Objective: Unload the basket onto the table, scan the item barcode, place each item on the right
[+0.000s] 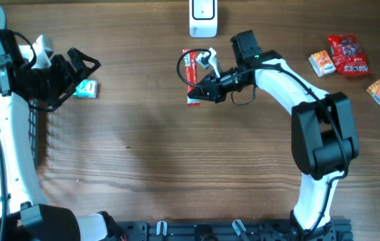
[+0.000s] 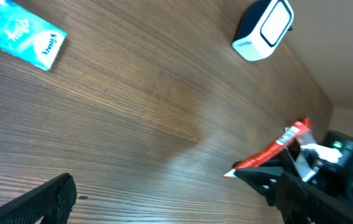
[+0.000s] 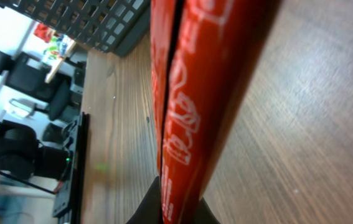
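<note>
My right claw is clamped on the flat red foil packet, held on edge near the white box-shaped scanner at the far edge of the wooden bench. My left claw gapes wide beside a teal packet. Bare bench lies between.

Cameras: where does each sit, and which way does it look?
Overhead: above the table, looking down; left arm and right arm show.
Left wrist: on the left arm, facing the scanner and red packet; two fingers show.
Right wrist: on the right arm, looking along the red packet in the right gripper.
Shared: all see the red packet.
</note>
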### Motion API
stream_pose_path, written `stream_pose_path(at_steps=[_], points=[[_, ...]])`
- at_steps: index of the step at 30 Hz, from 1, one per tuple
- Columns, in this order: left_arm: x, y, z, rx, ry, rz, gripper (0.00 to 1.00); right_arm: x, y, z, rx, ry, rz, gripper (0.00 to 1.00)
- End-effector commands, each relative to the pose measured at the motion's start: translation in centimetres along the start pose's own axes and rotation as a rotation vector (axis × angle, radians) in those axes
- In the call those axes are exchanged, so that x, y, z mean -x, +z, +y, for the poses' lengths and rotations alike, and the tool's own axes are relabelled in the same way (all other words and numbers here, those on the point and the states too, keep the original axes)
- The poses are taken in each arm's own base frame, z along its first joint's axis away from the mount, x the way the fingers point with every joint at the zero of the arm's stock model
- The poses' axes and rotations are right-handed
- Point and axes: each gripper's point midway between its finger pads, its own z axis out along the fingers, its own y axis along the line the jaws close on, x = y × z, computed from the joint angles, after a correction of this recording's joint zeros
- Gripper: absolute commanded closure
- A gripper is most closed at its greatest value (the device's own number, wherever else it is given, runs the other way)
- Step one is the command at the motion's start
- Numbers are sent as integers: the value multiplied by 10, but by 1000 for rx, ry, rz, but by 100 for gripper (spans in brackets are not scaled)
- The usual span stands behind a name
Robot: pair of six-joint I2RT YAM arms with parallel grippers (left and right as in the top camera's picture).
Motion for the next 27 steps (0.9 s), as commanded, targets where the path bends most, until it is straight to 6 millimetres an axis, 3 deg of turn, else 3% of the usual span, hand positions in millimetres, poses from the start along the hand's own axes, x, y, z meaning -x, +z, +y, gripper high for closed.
stream_pose_path(at_steps=[1, 4, 8, 14, 17, 22, 25, 27], points=[[6, -6, 2, 24, 5, -30, 0, 19, -14, 4, -92, -40, -21, 96], [5, -6, 2, 24, 5, -30, 0, 17, -19, -22, -245, 48, -4, 96], [5, -6, 2, 24, 5, -30, 0, 8, -46, -79, -617, 217, 11, 96], [5, -6, 2, 24, 5, -30, 0, -2, -82, -112, -914, 231, 63, 96], [6, -6, 2, 24, 5, -30, 0, -7, -119, -132, -1182, 259, 72, 96], [6, -6, 2, 24, 5, -30, 0, -2, -174, -139, -1590, 217, 83, 96], [6, -6, 2, 24, 5, -31, 0, 18, -209, -128, -1867, 100, 103, 96], [6, -6, 2, 24, 5, -30, 0, 35, -214, -122, -1930, -19, 153, 96]])
